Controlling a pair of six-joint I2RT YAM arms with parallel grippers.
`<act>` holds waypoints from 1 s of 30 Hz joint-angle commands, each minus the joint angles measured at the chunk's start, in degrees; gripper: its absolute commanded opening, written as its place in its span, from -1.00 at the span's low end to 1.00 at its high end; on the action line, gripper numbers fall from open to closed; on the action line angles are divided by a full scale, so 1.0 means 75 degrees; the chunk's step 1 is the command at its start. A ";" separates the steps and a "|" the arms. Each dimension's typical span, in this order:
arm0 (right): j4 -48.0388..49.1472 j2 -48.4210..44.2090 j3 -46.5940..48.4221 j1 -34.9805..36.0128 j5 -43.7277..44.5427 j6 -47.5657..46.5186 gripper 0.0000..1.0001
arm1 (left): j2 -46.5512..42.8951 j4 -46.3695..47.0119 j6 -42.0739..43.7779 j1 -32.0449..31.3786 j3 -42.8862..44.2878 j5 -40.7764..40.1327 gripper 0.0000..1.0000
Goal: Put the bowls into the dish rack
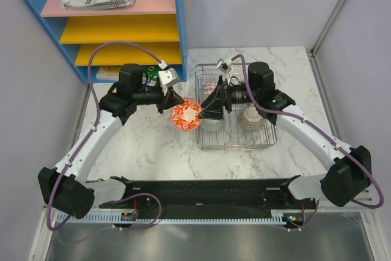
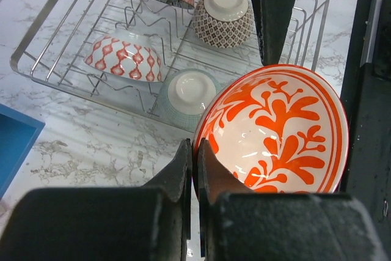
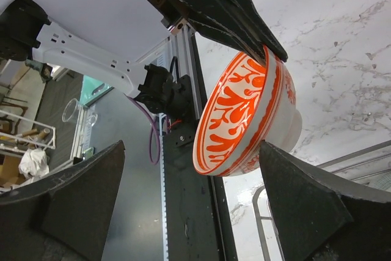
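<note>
Left gripper [image 2: 195, 151] clamped on rim of orange-patterned bowl [image 2: 275, 132], tilted, held aloft just beside left edge of dish rack [image 1: 238, 147]. Right gripper [image 3: 192, 151] spread wide, flanking same bowl. Four other bowls [image 2: 223, 16] upturned inside rack.

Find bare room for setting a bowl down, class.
Bare marble table lies between the dish rack, the left arm and the base rail. Crowded: the rack's left edge, where the left claw holds an orange-patterned bowl inside the open right claw.
</note>
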 commanded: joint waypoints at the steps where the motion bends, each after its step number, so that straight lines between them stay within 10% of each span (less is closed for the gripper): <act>1: 0.0793 0.0079 -0.0180 -0.0152 -0.0475 0.0320 0.96 | 0.0056 0.0387 0.0109 -0.0174 0.0677 0.0001 -0.96; 30: 0.5689 0.1462 -0.1375 -0.0703 -0.2068 0.4244 0.69 | 0.0337 0.0387 0.0414 -0.0784 0.1053 -0.0773 -0.96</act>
